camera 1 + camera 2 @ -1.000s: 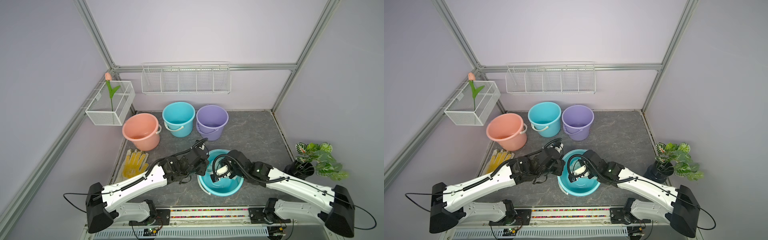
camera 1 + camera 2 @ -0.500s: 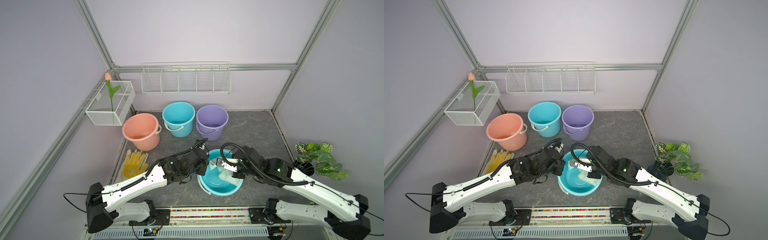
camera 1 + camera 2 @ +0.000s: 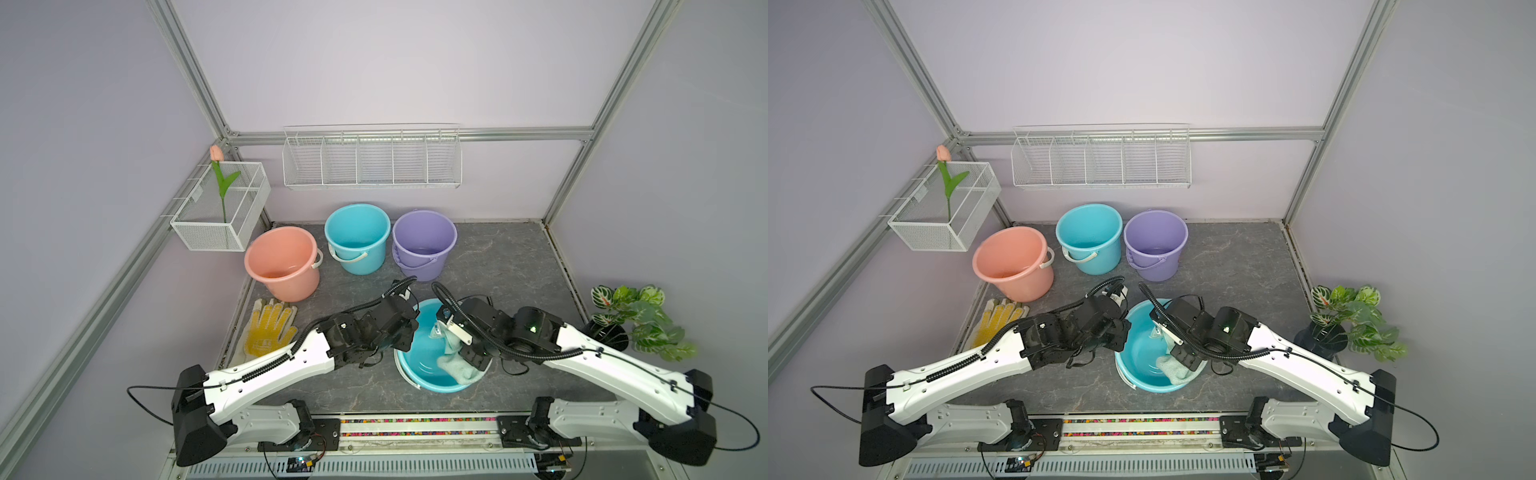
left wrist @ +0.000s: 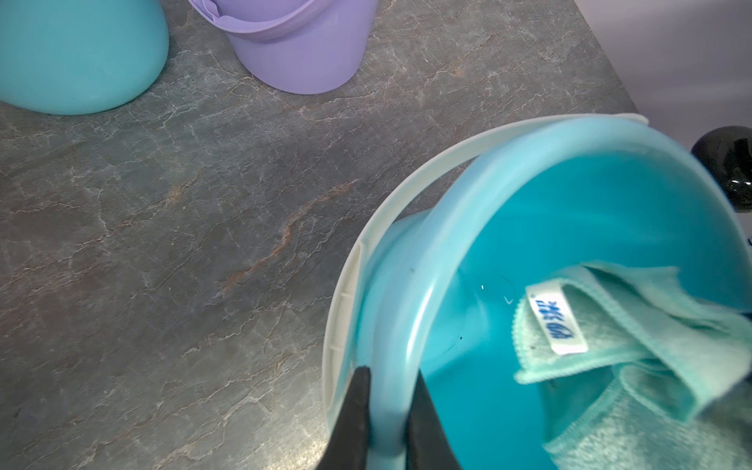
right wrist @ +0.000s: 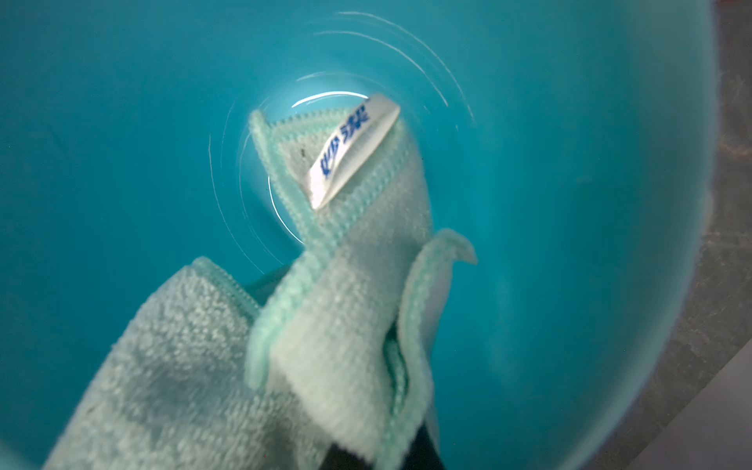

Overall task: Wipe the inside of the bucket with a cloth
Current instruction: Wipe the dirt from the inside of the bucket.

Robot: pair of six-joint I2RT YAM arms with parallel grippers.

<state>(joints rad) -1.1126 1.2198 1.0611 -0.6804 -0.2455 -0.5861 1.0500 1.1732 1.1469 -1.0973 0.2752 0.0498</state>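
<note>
A teal bucket [image 3: 417,368] stands at the front centre, seen in both top views [image 3: 1140,353]. My left gripper [image 4: 388,378] is shut on its rim [image 4: 427,285] at the left side, one finger outside the wall and one inside. The pale mint-green cloth [image 5: 346,305] with its white label hangs inside the bucket, bunched against the right near wall [image 3: 455,361]. My right gripper [image 3: 469,353] reaches into the bucket and is shut on the cloth. In the right wrist view the cloth covers most of its fingers.
A pink bucket [image 3: 282,262], a second teal bucket [image 3: 357,237] and a purple bucket [image 3: 424,243] stand in a row behind. A yellow-dotted glove [image 3: 270,328] lies at the left. A potted plant [image 3: 636,320] stands at the right edge. Wire baskets hang on the walls.
My right gripper has dragged the cloth from the middle of the bucket toward its right near wall. The left gripper has stayed on the rim.
</note>
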